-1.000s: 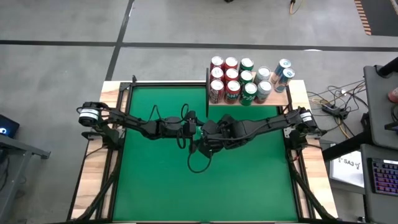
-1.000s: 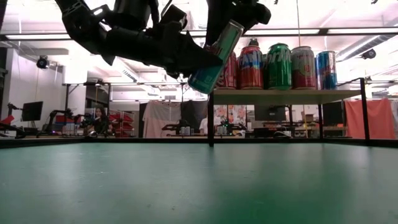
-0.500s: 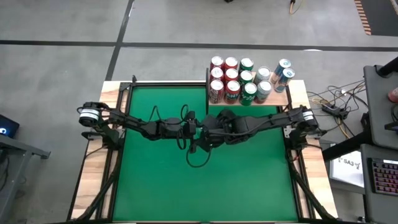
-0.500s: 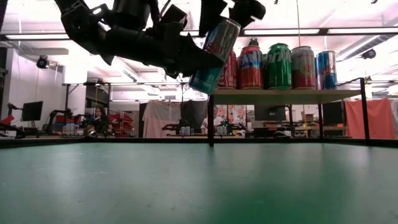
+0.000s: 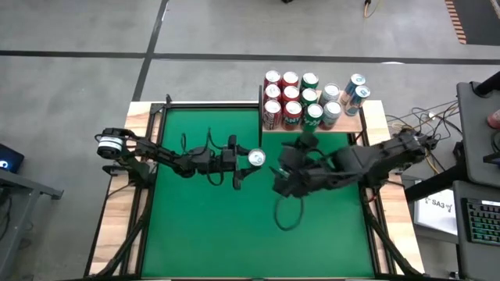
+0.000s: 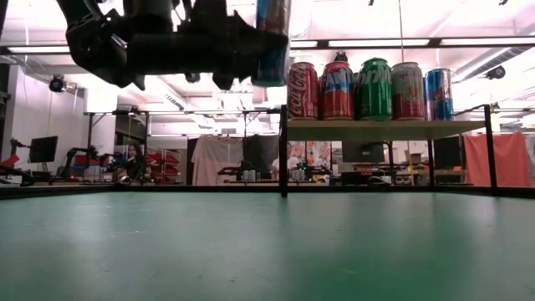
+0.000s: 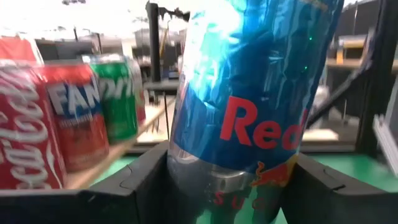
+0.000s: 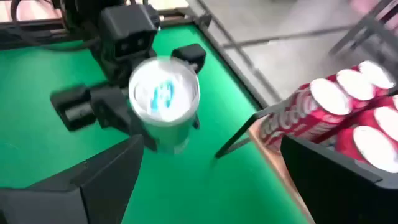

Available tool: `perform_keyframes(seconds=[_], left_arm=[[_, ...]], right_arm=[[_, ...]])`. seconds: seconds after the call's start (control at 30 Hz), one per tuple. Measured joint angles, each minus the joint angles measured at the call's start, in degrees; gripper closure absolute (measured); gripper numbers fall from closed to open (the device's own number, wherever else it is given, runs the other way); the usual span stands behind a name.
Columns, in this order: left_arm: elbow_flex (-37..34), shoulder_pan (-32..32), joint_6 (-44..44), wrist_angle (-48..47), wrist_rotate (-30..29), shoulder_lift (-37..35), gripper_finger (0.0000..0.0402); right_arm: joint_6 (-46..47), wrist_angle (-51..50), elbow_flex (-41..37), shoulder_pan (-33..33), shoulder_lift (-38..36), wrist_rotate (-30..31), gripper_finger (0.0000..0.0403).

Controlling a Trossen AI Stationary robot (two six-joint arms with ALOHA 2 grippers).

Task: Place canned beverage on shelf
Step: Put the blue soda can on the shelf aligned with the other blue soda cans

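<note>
A blue Red Bull can (image 7: 249, 93) stands upright in the air over the middle of the green table (image 5: 203, 226), just left of the shelf (image 6: 384, 130). From above, its silver top (image 5: 256, 158) shows. My left gripper (image 7: 230, 183) is shut on it. My right gripper (image 8: 211, 174) stands open, higher up and to the right of the can (image 8: 165, 93), touching nothing. The light-wood shelf (image 5: 351, 126) stands at the table's far right on thin black posts and bears several upright cans (image 5: 301, 97). My left gripper pinches the can's lower side wall (image 7: 205, 174) between its two fingers (image 7: 140, 180). The fingers come level from the table's left side and lie across the can. The can stands upright, lifted clear of the table, about as high as the cans on the shelf.
Red, orange, green and blue cans (image 6: 368, 88) fill most of the shelf top. The shelf's black front post (image 6: 282, 159) stands close by the held can. A black cable loop (image 5: 285, 211) hangs under my right arm. The bare green table lies below and toward the near edge.
My right gripper has let go of the can's top and pulled away, upward and toward the table's right edge. My left gripper has tipped up to about level and closed on the can. The can, tilted before, now stands upright and a little higher.
</note>
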Motion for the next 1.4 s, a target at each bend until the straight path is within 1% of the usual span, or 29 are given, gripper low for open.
perform_keyframes(seconds=[0.13,0.23,0.3,0.4,0.6,0.7,0.77,0.83,0.9,1.0,1.1,1.17,1.33,1.4], left_arm=[[-0.07,0.0,-0.35,3.47,-0.02,-0.11,0.0177],[0.98,0.0,-0.35,3.11,-0.04,0.02,0.0177],[1.97,0.0,-0.35,3.2,-0.04,0.29,0.0177],[2.84,-0.02,-0.35,2.56,-0.04,0.49,0.0177],[3.07,-0.02,-0.6,2.5,-0.04,0.5,0.0177],[3.07,-0.15,-0.79,2.5,-0.09,0.5,0.0177],[3.15,-0.28,-0.8,2.5,-0.15,0.5,0.0177],[3.18,-0.41,-0.79,2.5,-0.13,0.5,0.0177],[3.18,-0.52,-0.87,2.33,-0.22,0.5,0.0177],[3.18,-0.46,-0.96,2.37,-0.84,0.5,0.0177],[3.42,-0.33,-1.16,2.34,-1.21,0.56,0.0177],[3.51,-0.37,-1.03,2.61,-1.19,0.56,0.0156],[3.51,-0.45,-0.81,2.74,-0.03,0.56,0.0075],[3.51,-0.48,-0.99,2.73,0.21,0.56,0.0058]], right_arm=[[0.95,0.89,-5.94,3.62,-2.88,7.21,0.0031],[1.44,5.98,-11.32,4.79,-3.41,10.64,0.0031],[0.59,12.53,-14.71,4.79,-3.44,11.63,0.0031],[-3.69,24.24,-19.37,4.55,-3.39,12.3,0.003],[-17.46,52.07,-27.35,3.25,-2.64,19.59,0.003],[-23.31,65.46,-30.51,1.68,-2.09,19.03,0.003],[-25.03,70.7,-31.85,0.69,-1.5,18.97,0.0031],[-25.17,73.51,-32.64,-0.08,-0.81,19.34,0.0039],[-24.47,74.2,-33.11,-0.68,-0.73,19.02,0.006],[-21.92,74.4,-33.39,-1.67,-0.73,18.07,0.0113],[-21.05,74.4,-33.39,-2.08,-0.73,17.87,0.0178],[-20.93,74.46,-32.97,-2.02,-0.73,18.29,0.0185],[-20.88,74.14,-32.49,-1.95,-0.79,18.54,0.0185],[-20.92,74.01,-32.49,-1.96,-1.1,18.47,0.0185]])
